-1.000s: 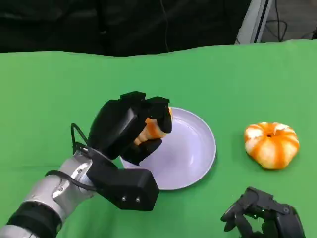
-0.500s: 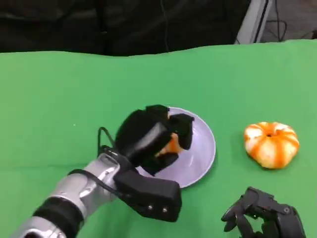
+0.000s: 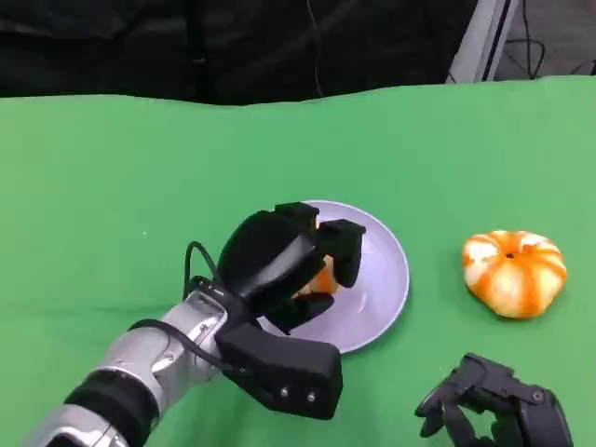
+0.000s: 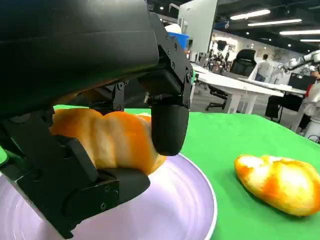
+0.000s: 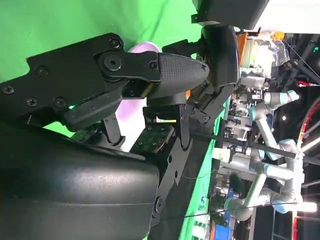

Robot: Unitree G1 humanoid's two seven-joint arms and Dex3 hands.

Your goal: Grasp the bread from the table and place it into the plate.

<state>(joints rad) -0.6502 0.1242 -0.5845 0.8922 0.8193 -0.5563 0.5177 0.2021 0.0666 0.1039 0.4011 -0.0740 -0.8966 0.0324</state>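
The bread (image 3: 321, 277) sits gripped in the left hand (image 3: 284, 261), fingers wrapped over and under it, held just above the plate (image 3: 377, 284) on its near-left side. The silver forearm slants in from the lower left. The right hand (image 3: 494, 410) rests low by the table edge, fingers curled in on nothing. A second roll (image 3: 514, 272) lies right of the plate. Since half a second ago the left hand has moved down and further over the plate.

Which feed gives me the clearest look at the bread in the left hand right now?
The left wrist view: the bread sits close up between the left hand's fingers, just above the plate. In the head view the hand covers most of it, leaving a small orange patch. The right wrist view shows the right hand up close and a bit of plate.
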